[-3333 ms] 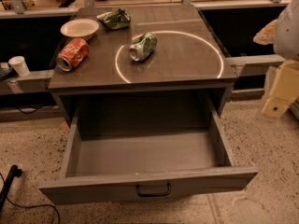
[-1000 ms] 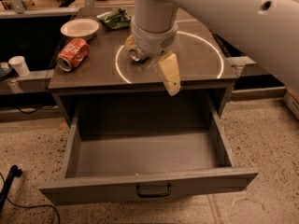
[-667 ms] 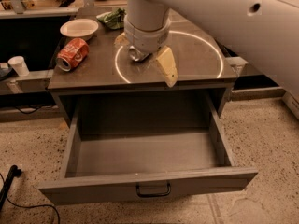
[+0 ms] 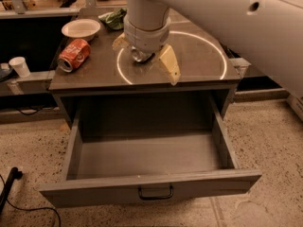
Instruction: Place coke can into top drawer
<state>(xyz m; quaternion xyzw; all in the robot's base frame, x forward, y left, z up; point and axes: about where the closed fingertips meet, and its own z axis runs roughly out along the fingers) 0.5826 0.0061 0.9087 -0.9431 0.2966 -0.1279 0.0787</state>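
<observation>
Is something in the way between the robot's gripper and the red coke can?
Nothing visible. The gripper is over the middle of the countertop, open around a silver can. The coke can lies to its left with only bare countertop between them. The bowl sits behind the coke can, not between.

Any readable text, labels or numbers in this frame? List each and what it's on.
Small red-orange coke can on the cabinet top: white lettering, too blurred to read.
Grey top drawer, open: no text.
Gripper, above the white ring on the cabinet top: no text.
</observation>
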